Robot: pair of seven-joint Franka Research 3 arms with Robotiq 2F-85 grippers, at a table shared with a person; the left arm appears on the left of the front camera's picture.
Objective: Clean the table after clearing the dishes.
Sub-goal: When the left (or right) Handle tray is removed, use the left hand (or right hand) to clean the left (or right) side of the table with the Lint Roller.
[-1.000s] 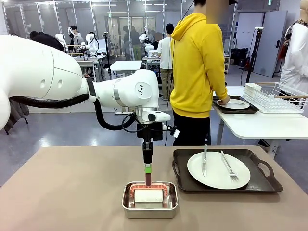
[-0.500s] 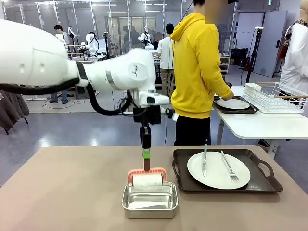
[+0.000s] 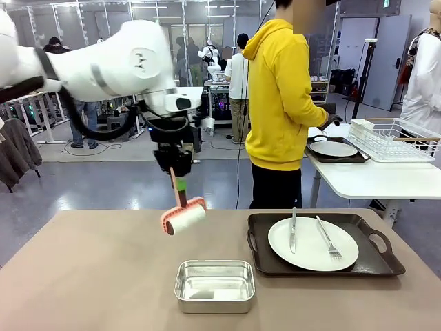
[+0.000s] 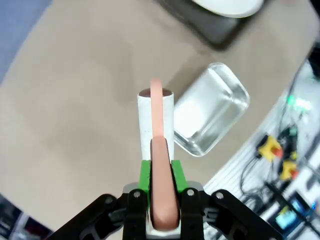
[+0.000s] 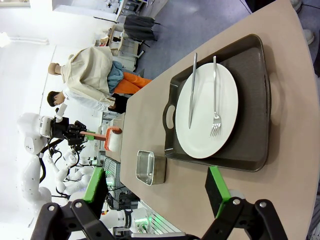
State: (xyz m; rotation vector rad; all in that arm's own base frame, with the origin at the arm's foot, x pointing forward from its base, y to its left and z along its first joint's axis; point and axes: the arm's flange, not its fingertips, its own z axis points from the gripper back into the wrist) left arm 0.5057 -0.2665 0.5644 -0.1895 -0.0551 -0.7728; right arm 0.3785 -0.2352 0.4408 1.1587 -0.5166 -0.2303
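Observation:
My left gripper (image 3: 178,185) is shut on the pink handle of a white roller (image 3: 183,218), which hangs tilted above the tan table (image 3: 89,276), up and left of the steel pan (image 3: 214,285). In the left wrist view the green pads (image 4: 145,175) clamp the handle, with the roller (image 4: 156,120) over bare tabletop beside the pan (image 4: 210,115). One of the dishes, a white plate (image 3: 312,243) with knife (image 3: 293,231) and fork (image 3: 327,238), lies on a black tray (image 3: 375,262) at the right. My right gripper (image 5: 155,187) is open, off the table's right end, facing that plate (image 5: 207,117).
A person in a yellow hoodie (image 3: 279,96) stands at the far side, hands at a second black tray with a plate (image 3: 334,148) on a white side table. A wire rack (image 3: 393,138) stands beside it. The steel pan holds no roller.
My left arm has lifted the roller out of the steel pan and carried it up and to the left. The person's hand has left the plate on the side table.

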